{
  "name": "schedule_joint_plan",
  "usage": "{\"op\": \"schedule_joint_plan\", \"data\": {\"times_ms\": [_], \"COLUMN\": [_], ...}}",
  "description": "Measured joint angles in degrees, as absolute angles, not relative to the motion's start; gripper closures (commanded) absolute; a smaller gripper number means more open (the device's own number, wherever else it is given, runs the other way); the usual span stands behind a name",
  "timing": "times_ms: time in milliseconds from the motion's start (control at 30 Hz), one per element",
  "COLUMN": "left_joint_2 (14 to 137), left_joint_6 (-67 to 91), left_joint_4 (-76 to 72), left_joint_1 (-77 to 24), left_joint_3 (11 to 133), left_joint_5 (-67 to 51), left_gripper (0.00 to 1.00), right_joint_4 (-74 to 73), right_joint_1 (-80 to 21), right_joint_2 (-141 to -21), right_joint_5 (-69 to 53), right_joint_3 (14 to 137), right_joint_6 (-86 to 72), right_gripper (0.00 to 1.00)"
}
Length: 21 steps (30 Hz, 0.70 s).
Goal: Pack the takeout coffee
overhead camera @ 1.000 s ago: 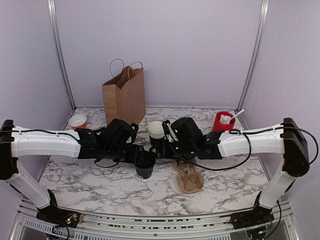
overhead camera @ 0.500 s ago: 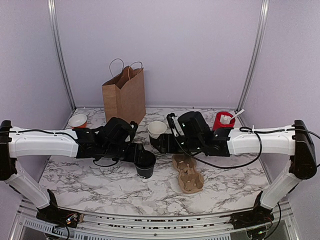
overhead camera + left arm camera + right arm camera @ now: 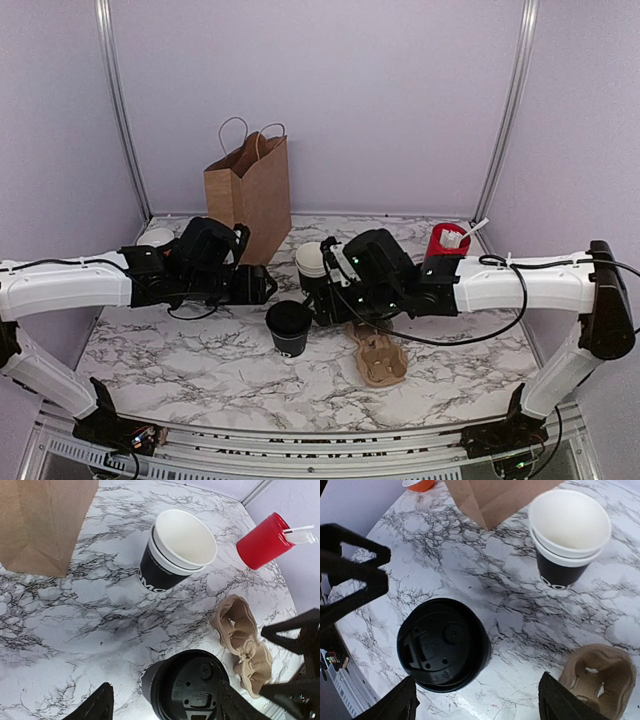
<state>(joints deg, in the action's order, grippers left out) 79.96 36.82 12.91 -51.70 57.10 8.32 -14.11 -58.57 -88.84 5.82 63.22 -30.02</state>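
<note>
The left tool (image 3: 162,702) and the right tool (image 3: 480,700) both stand open and empty, one on each side of the lidded coffee cup (image 3: 289,325). The cup is upright mid-bench (image 3: 180,365), toward the near edge. The next grip likely belongs on the cup wall below the lid, gentle and level, heading for the cardboard carrier (image 3: 378,357) just beside it.

left pincer (image 3: 164,694): spread | right pincer (image 3: 479,682): spread | arms: stretched inward, apparently hovering

The takeout coffee (image 3: 288,328) is black, the table (image 3: 180,362) grey-veined white.
</note>
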Motion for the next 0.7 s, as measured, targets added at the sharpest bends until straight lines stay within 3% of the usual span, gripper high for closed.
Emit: {"op": "schedule_joint_plan", "data": {"times_ms": [300, 700], "left_joint_2": [72.86, 68.40], "left_joint_6": [37.91, 36.99], "left_joint_4": [12.69, 12.69], "left_joint_1": [-43.38, -40.51], "left_joint_3": [50.98, 47.72], "left_joint_5": [7.27, 5.41], "left_gripper": [0.02, 0.01], "right_joint_4": [-20.10, -27.73], "right_joint_1": [-64.86, -65.67], "right_joint_2": [-97.80, -107.57], "right_joint_5": [8.97, 12.19], "right_joint_3": [75.81, 86.78], "right_joint_6": [-24.40, -23.75], "right_gripper": [0.13, 0.13]}}
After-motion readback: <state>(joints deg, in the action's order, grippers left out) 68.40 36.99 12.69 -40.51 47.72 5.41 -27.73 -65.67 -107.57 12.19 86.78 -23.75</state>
